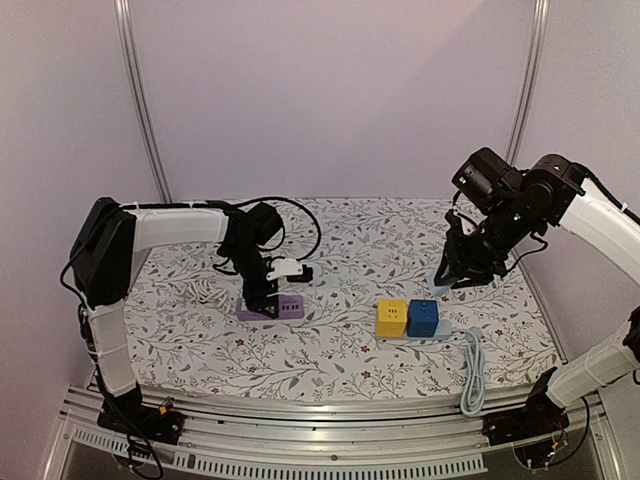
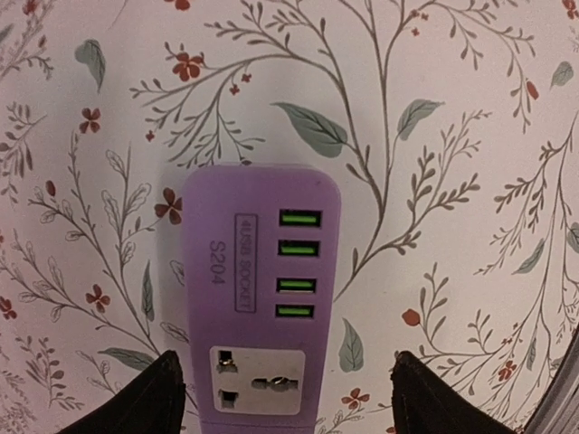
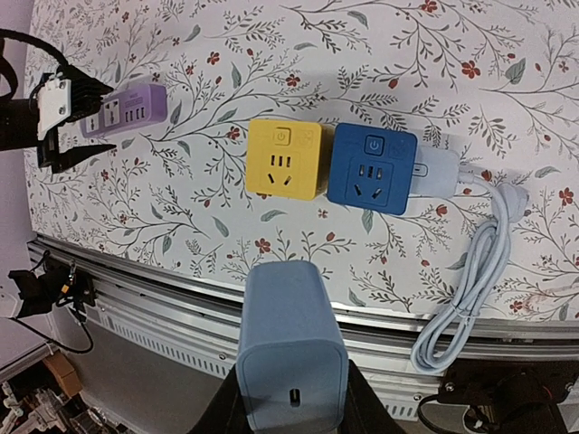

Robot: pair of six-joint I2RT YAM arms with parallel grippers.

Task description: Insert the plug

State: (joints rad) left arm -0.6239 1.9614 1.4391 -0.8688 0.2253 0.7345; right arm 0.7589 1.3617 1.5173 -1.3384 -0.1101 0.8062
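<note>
My right gripper (image 1: 458, 272) is shut on a light blue charger plug (image 3: 291, 353) and holds it in the air above and to the right of the cube sockets. The charger's end face with a small port faces the right wrist camera. A yellow cube socket (image 3: 282, 159) and a blue cube socket (image 3: 373, 169) sit side by side on the floral table; they also show in the top view, yellow (image 1: 391, 318) and blue (image 1: 423, 318). My left gripper (image 2: 289, 402) is open, low over a purple power strip (image 2: 262, 298), with one finger (image 2: 149, 398) on each side of it.
A white cable (image 3: 470, 271) runs from the blue cube and loops over the table's front edge. A pale cord (image 1: 203, 290) lies coiled left of the purple strip (image 1: 272, 308). A metal rail (image 1: 320, 440) runs along the near edge.
</note>
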